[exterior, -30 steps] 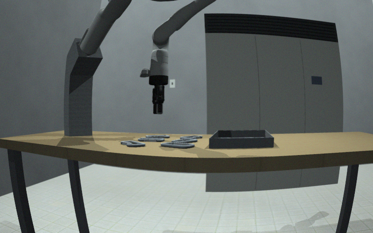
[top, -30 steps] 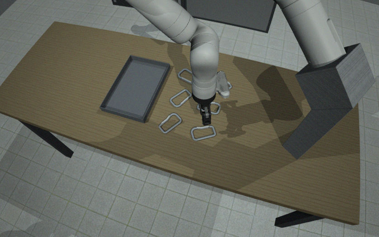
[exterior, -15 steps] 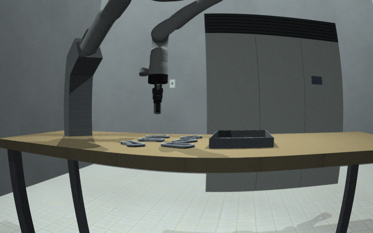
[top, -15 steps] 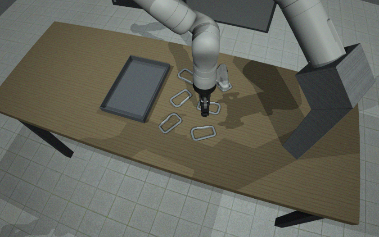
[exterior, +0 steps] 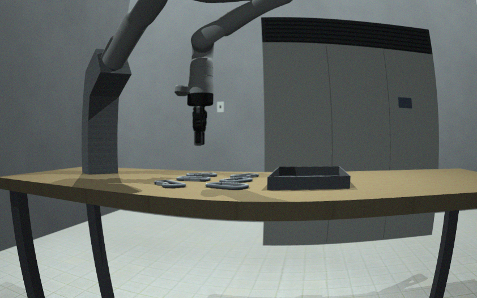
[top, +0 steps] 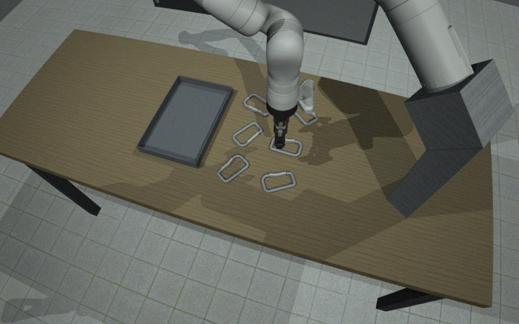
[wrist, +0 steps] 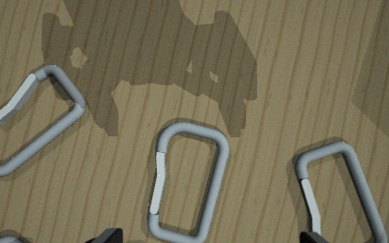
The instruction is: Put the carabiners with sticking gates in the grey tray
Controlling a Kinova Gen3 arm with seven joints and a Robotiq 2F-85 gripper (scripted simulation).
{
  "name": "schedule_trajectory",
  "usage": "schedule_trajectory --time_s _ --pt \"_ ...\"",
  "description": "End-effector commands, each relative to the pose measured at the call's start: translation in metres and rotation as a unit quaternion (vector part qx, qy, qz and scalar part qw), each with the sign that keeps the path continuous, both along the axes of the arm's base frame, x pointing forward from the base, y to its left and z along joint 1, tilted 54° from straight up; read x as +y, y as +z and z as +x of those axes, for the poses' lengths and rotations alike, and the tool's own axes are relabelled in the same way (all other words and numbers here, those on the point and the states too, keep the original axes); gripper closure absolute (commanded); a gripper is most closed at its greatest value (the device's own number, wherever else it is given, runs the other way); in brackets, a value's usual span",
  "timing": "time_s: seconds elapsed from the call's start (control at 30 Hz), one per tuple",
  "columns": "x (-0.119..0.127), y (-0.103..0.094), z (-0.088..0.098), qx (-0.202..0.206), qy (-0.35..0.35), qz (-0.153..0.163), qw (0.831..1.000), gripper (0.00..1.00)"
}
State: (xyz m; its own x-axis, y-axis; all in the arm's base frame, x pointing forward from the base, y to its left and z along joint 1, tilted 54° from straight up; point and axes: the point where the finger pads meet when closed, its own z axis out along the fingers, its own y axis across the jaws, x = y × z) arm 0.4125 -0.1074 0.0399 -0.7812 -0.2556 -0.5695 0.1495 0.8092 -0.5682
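My gripper (top: 279,146) (exterior: 199,144) (wrist: 209,238) is open and empty, high above the middle carabiner (top: 301,148) (wrist: 216,180), whose gate looks closed. Farther back, partly hidden by the arm in the top view, a carabiner (top: 302,120) (wrist: 41,141) has its gate standing inward, its tip apart from the nose. The front carabiner (top: 280,188) (wrist: 364,187) shows a gate, its end hidden by a fingertip in the wrist view. Three more carabiners lie nearer the grey tray (top: 185,121) (exterior: 309,182), which is empty; their gates are too small to judge.
The wooden table (top: 72,88) (exterior: 399,184) carries everything. The arm's angular pedestal (top: 450,124) (exterior: 99,140) stands at its right in the top view. The tray has low raised walls and stands left of the carabiners there.
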Motion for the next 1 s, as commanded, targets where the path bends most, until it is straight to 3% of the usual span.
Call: schedule_trajectory --time_s 0.0,0.17,0.2,0.73,0.77,0.97 --pt "-0.01 0.003 -0.003 -0.002 -0.011 0.002 1.0 0.0" --pt "-0.01 0.003 -0.003 -0.002 -0.011 0.002 1.0 0.0" --pt "0.016 0.045 -0.016 -0.001 -0.007 0.002 1.0 0.0" --pt "0.016 0.045 -0.016 -0.001 -0.007 0.002 1.0 0.0" --pt "0.03 0.082 -0.031 0.004 -0.015 -0.003 1.0 0.0" --pt "0.03 0.082 -0.031 0.004 -0.015 -0.003 1.0 0.0"
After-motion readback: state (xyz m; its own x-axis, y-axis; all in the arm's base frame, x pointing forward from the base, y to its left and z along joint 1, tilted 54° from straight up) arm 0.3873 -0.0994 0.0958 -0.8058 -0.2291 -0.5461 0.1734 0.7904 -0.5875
